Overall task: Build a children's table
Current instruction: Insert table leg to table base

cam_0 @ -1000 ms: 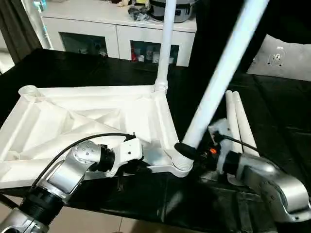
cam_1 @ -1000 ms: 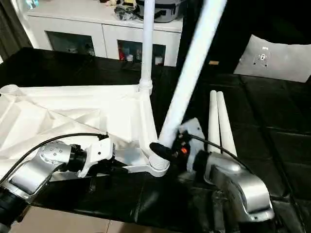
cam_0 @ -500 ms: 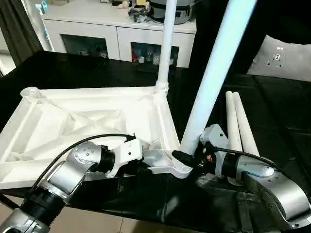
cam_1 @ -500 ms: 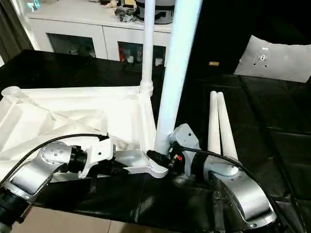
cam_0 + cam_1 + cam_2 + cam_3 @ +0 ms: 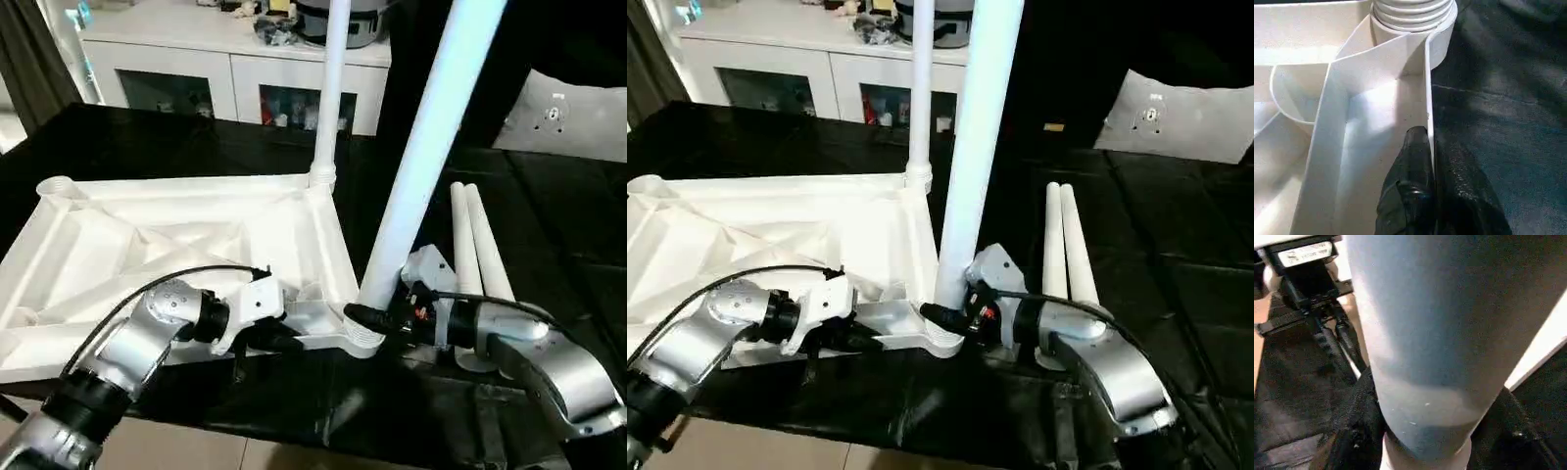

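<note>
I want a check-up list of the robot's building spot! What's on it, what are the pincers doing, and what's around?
Surface: black table, glossy.
Job's things: white tabletop lies underside up; one leg stands in its far corner socket; a second leg leans in the near corner socket; two spare legs lie side by side on the right.
Clutter: nothing seen on the table.
Grippers: left pincer shut on the tabletop's edge wall; right pincer closed around the second leg near its base.
Cables: black cable along the left arm; another on the right wrist.
Surroundings: white cabinets with glass doors; grey-white panel.
</note>
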{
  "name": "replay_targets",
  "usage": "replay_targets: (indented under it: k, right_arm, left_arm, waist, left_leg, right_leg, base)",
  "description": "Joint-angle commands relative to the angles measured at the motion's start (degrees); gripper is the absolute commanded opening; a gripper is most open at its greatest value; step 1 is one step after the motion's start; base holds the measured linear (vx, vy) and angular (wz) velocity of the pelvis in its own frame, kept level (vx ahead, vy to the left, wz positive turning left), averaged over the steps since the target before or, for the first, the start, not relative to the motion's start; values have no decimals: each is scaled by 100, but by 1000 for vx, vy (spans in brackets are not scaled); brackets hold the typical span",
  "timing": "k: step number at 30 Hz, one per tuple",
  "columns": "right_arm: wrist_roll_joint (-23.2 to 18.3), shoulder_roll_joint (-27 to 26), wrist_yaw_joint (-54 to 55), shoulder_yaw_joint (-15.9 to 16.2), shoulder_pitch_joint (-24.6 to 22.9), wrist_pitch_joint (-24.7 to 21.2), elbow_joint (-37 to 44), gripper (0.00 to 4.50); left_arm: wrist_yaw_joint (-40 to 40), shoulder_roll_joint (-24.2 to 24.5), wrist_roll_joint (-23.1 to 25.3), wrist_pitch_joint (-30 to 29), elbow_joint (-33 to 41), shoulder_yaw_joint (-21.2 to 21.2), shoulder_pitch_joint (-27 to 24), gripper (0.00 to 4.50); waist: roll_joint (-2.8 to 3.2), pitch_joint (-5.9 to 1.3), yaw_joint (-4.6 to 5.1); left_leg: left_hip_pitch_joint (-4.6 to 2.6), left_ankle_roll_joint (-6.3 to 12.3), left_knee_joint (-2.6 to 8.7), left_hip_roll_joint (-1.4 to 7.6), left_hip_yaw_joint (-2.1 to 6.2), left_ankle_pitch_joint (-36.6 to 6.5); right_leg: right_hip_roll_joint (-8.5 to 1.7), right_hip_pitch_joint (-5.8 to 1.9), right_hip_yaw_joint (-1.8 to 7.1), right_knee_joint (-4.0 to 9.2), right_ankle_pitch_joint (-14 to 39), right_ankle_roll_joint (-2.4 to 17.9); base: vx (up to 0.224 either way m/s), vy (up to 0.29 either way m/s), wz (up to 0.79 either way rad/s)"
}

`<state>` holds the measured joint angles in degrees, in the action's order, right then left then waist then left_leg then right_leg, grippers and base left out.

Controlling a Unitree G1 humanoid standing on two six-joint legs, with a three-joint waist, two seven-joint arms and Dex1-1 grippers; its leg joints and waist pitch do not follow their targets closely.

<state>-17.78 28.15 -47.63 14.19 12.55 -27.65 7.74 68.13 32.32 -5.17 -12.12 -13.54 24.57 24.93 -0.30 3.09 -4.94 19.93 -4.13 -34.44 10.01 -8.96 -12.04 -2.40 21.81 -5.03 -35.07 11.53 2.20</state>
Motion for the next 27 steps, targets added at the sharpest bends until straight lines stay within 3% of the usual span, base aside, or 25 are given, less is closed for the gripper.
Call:
replay_targets:
  k: [1, 8, 9, 12, 16, 17, 18, 19, 20, 21, 22, 25, 27]
  right_arm:
    - [255, 87, -315, 757, -209, -216, -500, 189]
    - [462, 128, -525, 936, -37, -146, -569, 189]
    - [484, 97, -549, 952, 25, -135, -618, 189]
    - [516, 55, -566, 979, 100, -86, -713, 189]
    - [588, -57, -398, 932, 166, -79, -839, 189]
    - [608, -110, -294, 893, 181, -107, -872, 189]
    - [683, -380, 285, 623, 194, -160, -996, 189]
    - [683, -380, 285, 623, 194, -160, -996, 189]
    - [704, -424, 361, 578, 198, -162, -1022, 189]
    - [774, -565, 714, 414, 175, -163, -1066, 189]
    - [792, -620, 838, 350, 169, -169, -1090, 189]
    - [910, -857, 1480, 92, 143, -198, -1196, 189]
    - [956, -1044, 1868, -72, 201, -214, -1335, 189]
  left_arm:
    - [-17, 9, -63, 287, -38, -346, 518, 0]
    - [14, 90, 83, 456, -499, -406, 855, 0]
    - [4, 118, 128, 513, -594, -408, 879, 0]
    - [-4, 133, 154, 564, -687, -432, 892, 0]
    - [-61, 149, 173, 563, -740, -482, 866, 0]
    - [-154, 165, 166, 446, -658, -534, 800, 0]
    - [-638, 152, 29, -214, -66, -838, 440, 0]
    - [-638, 152, 29, -214, -66, -838, 440, 0]
    - [-703, 142, 7, -293, 2, -879, 399, 0]
    - [-963, 56, -134, -743, 416, -1063, 192, 0]
    - [-1077, 13, -178, -906, 554, -1134, 123, 0]
    - [-1688, -282, -250, -1591, 1243, -1414, -224, 0]
    - [-1946, -464, -262, -1935, 1653, -1481, -396, 0]
  waist:
    - [54, -138, 24]
    - [52, -86, 32]
    - [19, -81, 39]
    - [20, -66, 41]
    - [10, -37, 43]
    - [8, -30, 43]
    - [10, -57, 68]
    - [10, -57, 68]
    - [5, -26, 136]
    - [-1, -41, 154]
    - [27, -49, 195]
    - [28, -71, 249]
    - [10, -90, 274]
  left_leg:
    - [-35, 216, 470, 317, 121, -1297]
    - [-26, 218, 491, 370, 131, -1190]
    - [-19, 224, 496, 368, 128, -1180]
    - [-31, 206, 503, 369, 124, -1240]
    - [-59, 163, 511, 358, 131, -1465]
    - [-58, 154, 513, 353, 133, -1490]
    - [-50, 24, 534, 396, 161, -1538]
    - [-50, 24, 534, 396, 161, -1538]
    - [-47, 7, 542, 353, 181, -1733]
    - [-65, -12, 534, 358, 176, -1722]
    - [-7, -14, 541, 369, 187, -1611]
    - [-24, 8, 530, 382, 170, -1550]
    - [36, 107, 518, 358, 143, -1188]
  right_leg:
    - [-622, -190, 394, 612, 2344, 509]
    - [-666, -199, 418, 559, 1957, 741]
    - [-663, -210, 415, 555, 1935, 777]
    - [-672, -202, 418, 574, 2059, 786]
    - [-701, -174, 417, 653, 2748, 633]
    - [-704, -169, 414, 665, 2845, 604]
    - [-736, -182, 418, 618, 2904, 602]
    - [-736, -182, 418, 618, 2904, 602]
    - [-709, -161, 369, 690, 3194, 533]
    - [-709, -154, 378, 678, 3174, 532]
    - [-709, -180, 383, 635, 2939, 620]
    - [-693, -167, 398, 624, 2645, 714]
    - [-657, -204, 405, 573, 2084, 891]
  base:
    - [0, 0, 0]
    - [0, 0, 0]
    - [0, 0, 0]
    - [0, 0, 0]
    - [0, 0, 0]
    - [0, 0, 0]
    - [0, 0, 0]
    - [0, 0, 0]
    - [0, 0, 0]
    - [0, 0, 0]
    - [0, 0, 0]
    - [0, 0, 0]
    - [0, 0, 0]
